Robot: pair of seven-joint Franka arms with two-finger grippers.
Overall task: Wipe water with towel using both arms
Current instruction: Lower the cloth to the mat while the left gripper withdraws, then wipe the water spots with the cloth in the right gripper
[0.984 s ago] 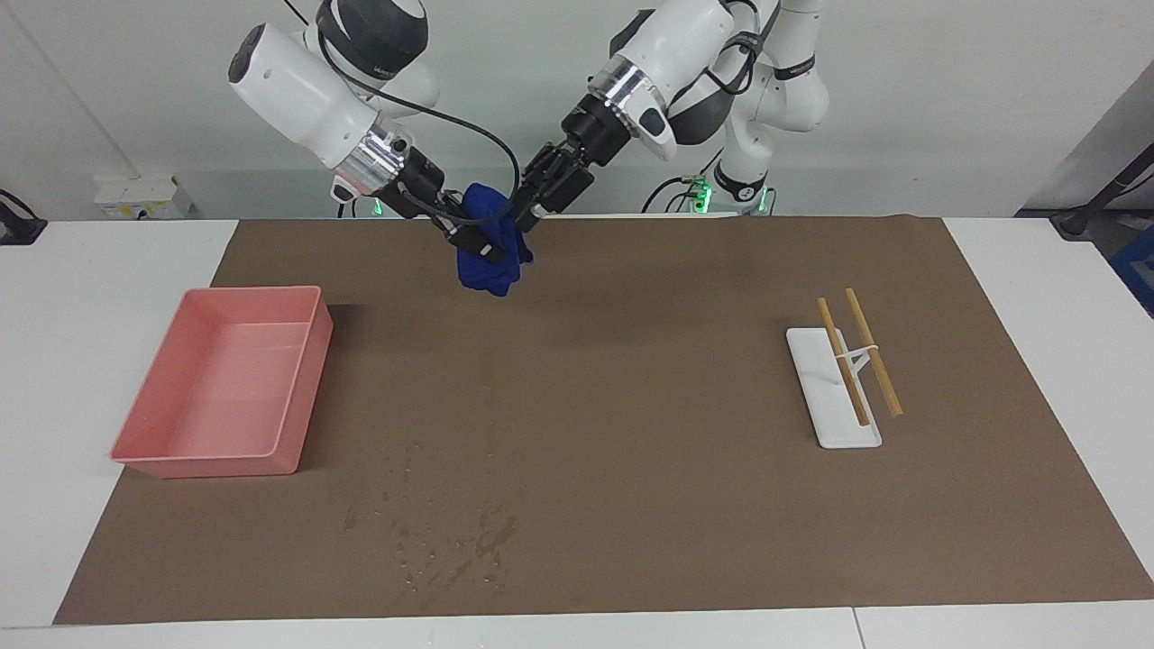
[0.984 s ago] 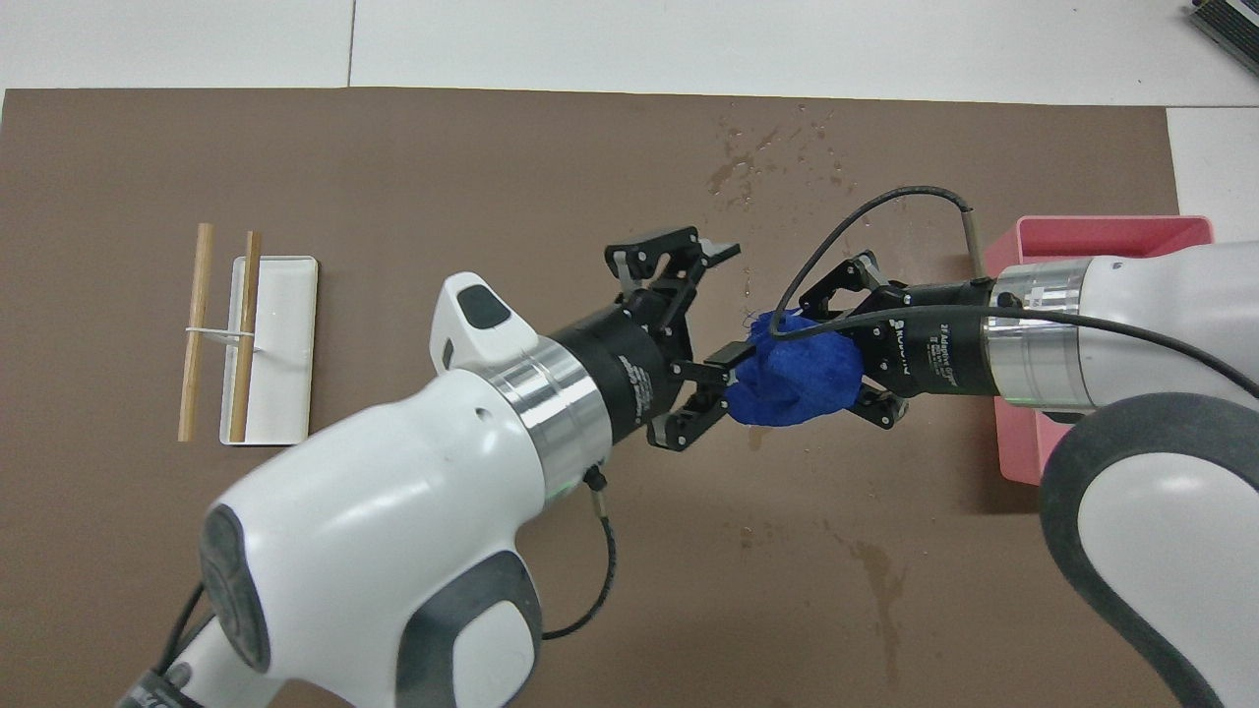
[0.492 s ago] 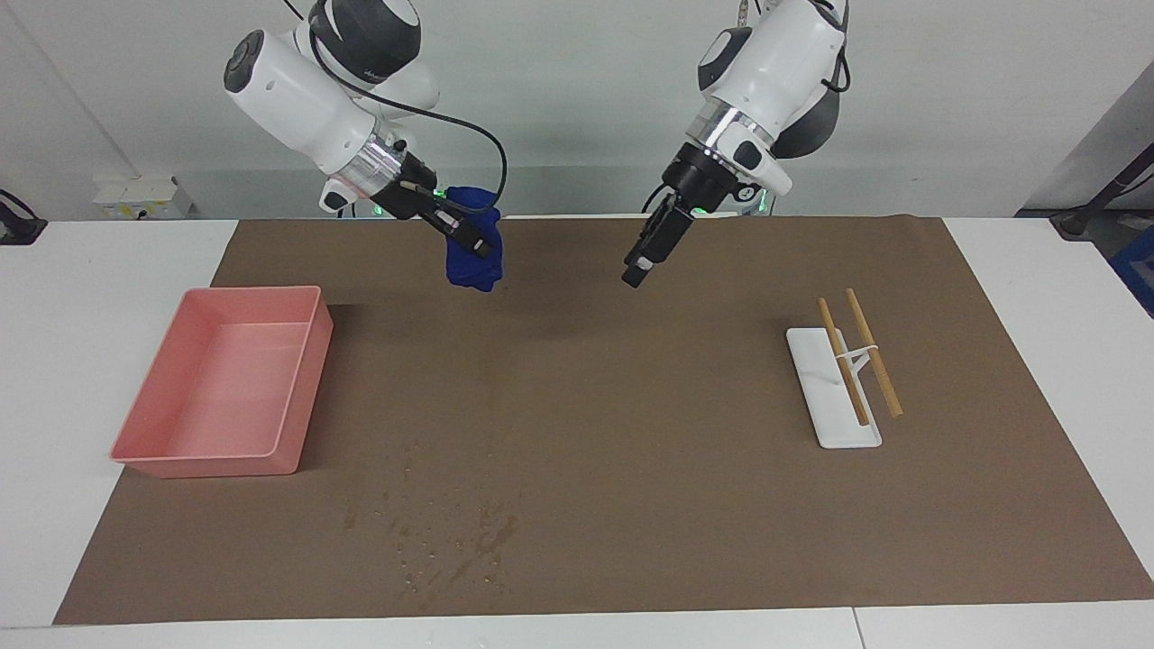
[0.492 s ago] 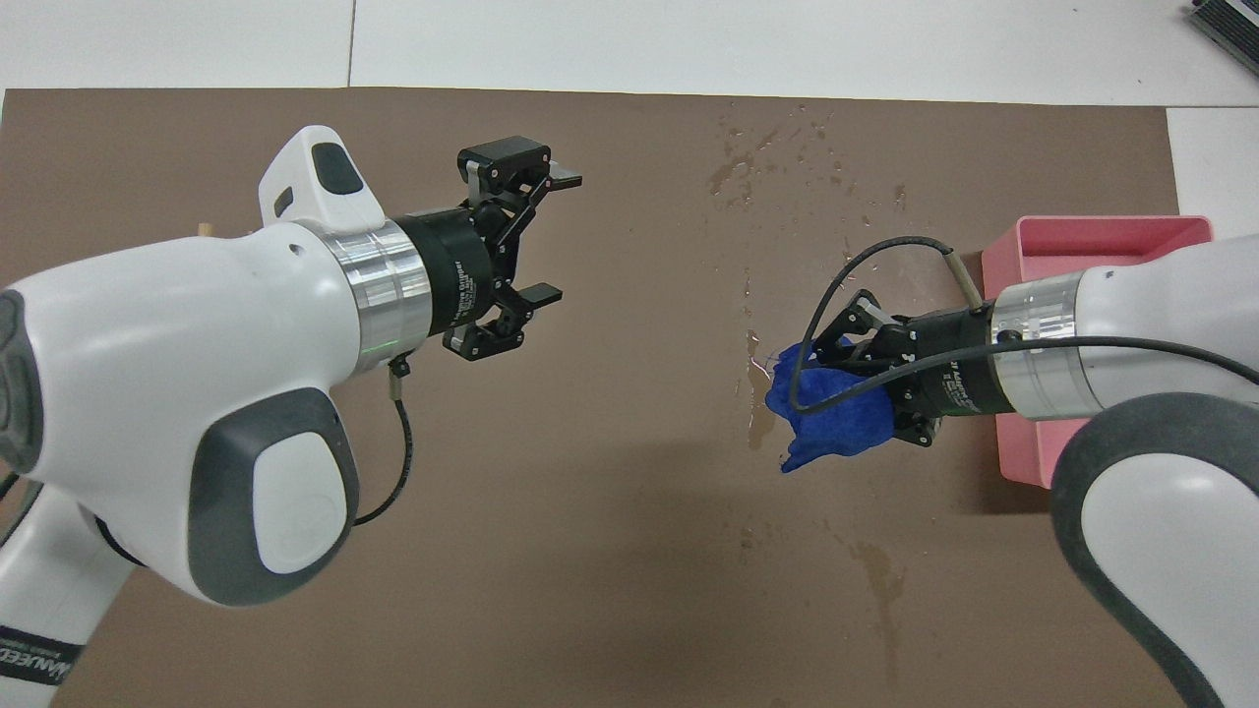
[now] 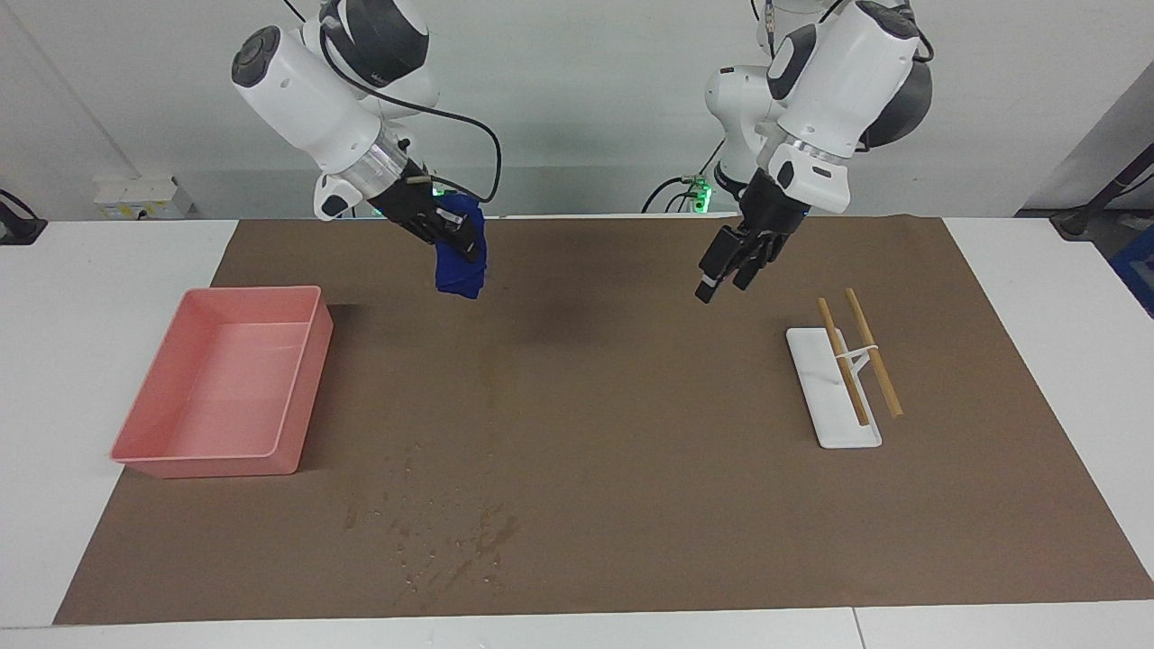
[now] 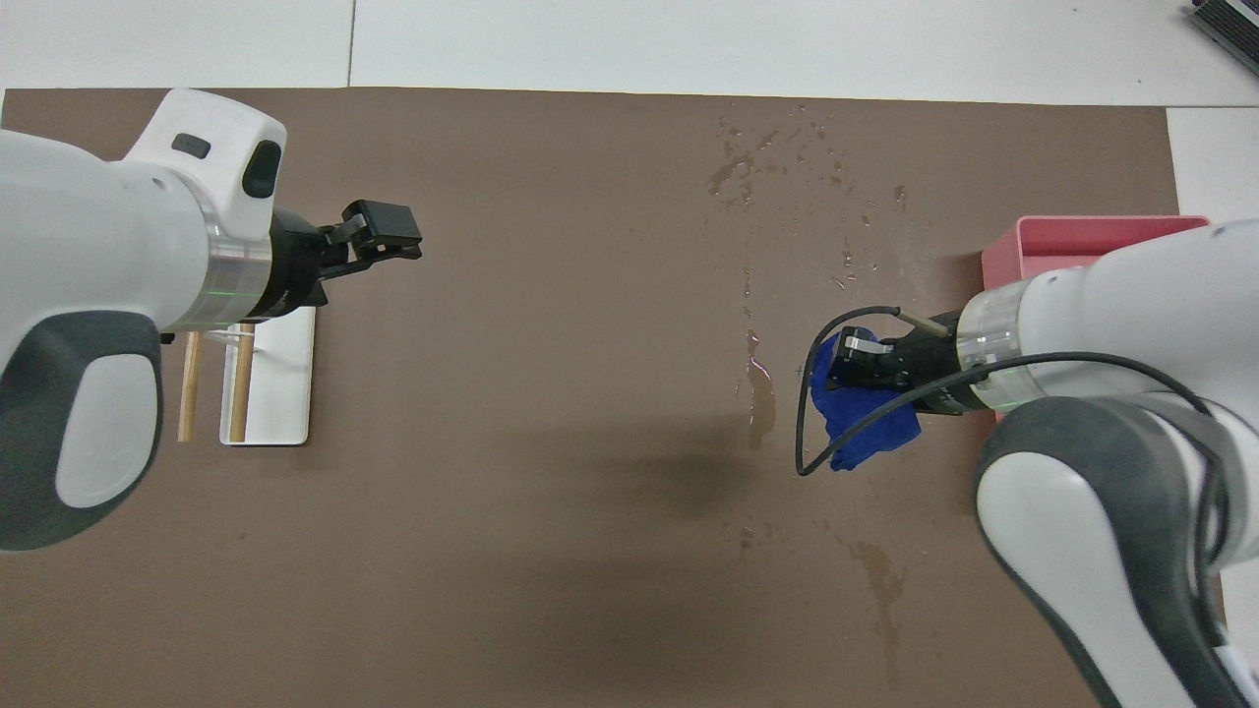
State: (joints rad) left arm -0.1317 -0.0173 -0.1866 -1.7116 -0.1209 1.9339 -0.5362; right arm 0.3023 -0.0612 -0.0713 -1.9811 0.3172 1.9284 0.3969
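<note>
My right gripper (image 5: 453, 236) is shut on a crumpled blue towel (image 5: 458, 266) and holds it in the air over the brown mat (image 5: 631, 406), beside the pink tray. In the overhead view the right gripper (image 6: 854, 360) has the towel (image 6: 870, 423) hanging under it. My left gripper (image 5: 723, 281) is open and empty in the air over the mat, near the white holder; it also shows in the overhead view (image 6: 389, 234). Spilled water (image 5: 451, 541) lies as drops far from the robots, and as drops (image 6: 757, 162) and streaks (image 6: 757, 393) in the overhead view.
A pink tray (image 5: 306, 361) sits at the right arm's end of the mat. A white holder (image 5: 834, 424) with two banded wooden chopsticks (image 5: 873, 356) lies toward the left arm's end. White table (image 5: 90, 297) surrounds the mat.
The two grippers met at the towel a second ago. My left gripper has let go and swung away toward the white holder. My right gripper keeps the towel and has drawn back toward the tray.
</note>
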